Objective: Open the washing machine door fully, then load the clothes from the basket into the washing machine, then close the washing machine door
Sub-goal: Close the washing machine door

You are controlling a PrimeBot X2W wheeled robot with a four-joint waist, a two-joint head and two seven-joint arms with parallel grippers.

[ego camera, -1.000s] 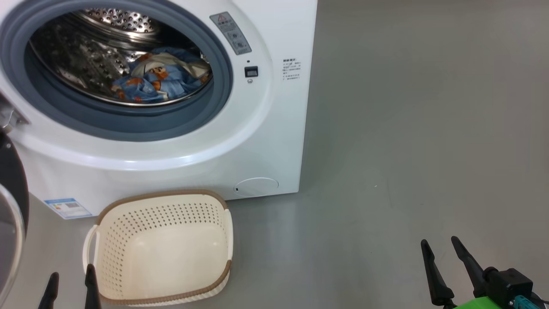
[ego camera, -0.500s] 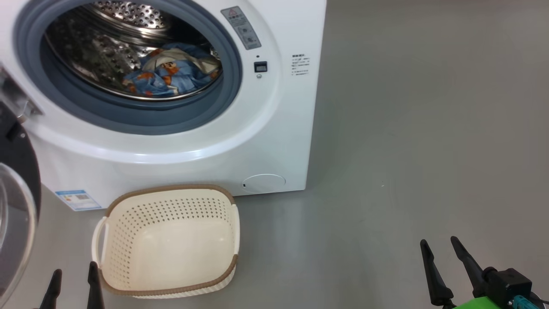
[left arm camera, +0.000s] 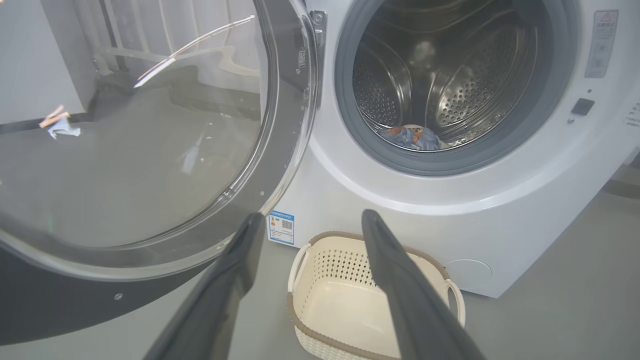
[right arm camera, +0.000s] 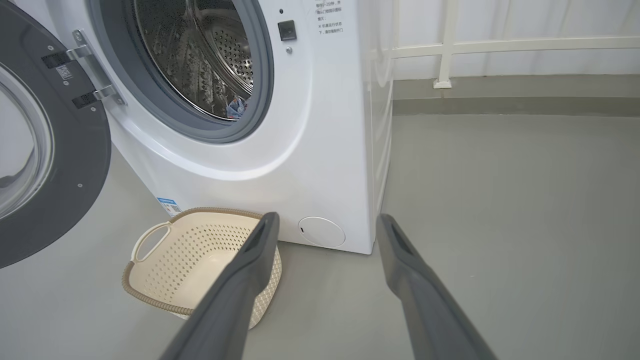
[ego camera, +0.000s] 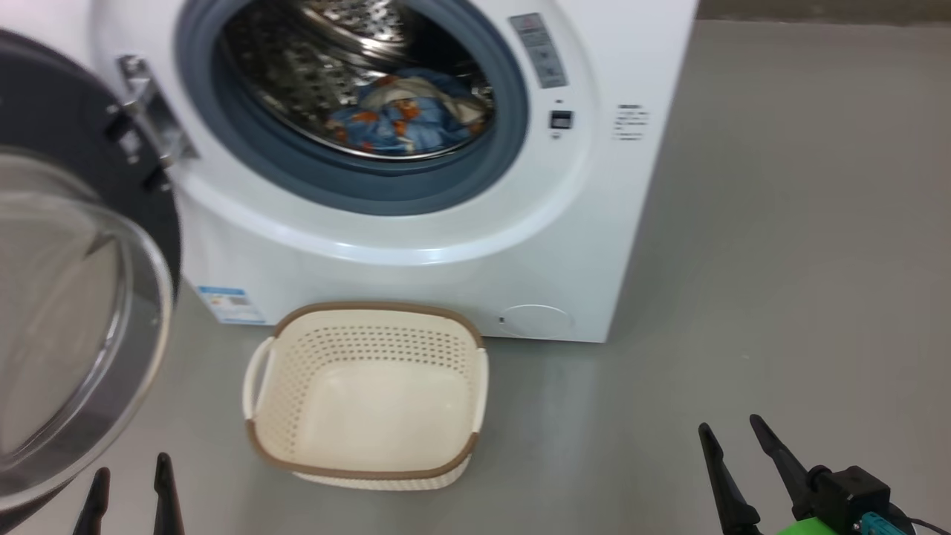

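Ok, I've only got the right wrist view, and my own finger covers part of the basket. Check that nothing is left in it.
Observer: The head view shows the basket floor bare; nothing is left in it.
Operator: Now confirm the clothes are properly in.
Observer: The clothes lie heaped low in the drum, with nothing draped over the grey ring.
Operator: Report the left gripper.
Observer: The left gripper is open and empty, pointing between the washing machine door and the basket.
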